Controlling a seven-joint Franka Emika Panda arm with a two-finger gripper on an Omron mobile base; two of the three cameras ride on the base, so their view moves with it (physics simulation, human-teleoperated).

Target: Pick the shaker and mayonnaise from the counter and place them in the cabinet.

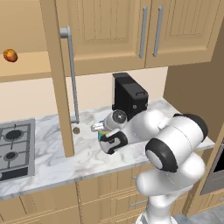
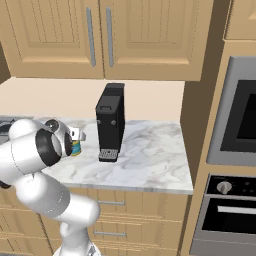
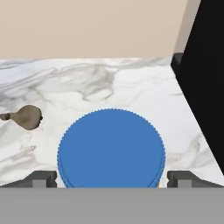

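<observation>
The mayonnaise [image 3: 111, 151] stands on the marble counter [image 3: 109, 83], its blue lid seen from above; a strip of its yellow and teal label [image 1: 101, 135] peeks out under the hand, as does the jar's side [image 2: 76, 148]. My gripper [image 3: 111, 178] is open, its two fingertips [image 3: 43, 178] standing either side of the lid with small gaps and nothing gripped. The shaker [image 3: 27, 117], small and brown, sits on the counter left of the jar, near the foot of the open door [image 1: 76, 130]. The cabinet [image 1: 26, 65] is open at the upper left, with its tall door [image 1: 59, 87] swung out.
A black box-shaped appliance [image 1: 129, 95] stands close behind and right of the jar. A small orange-red fruit [image 1: 9, 55] lies on the cabinet shelf. A stove top [image 1: 15, 146] sits at the left, and an oven column [image 2: 235, 150] at the right.
</observation>
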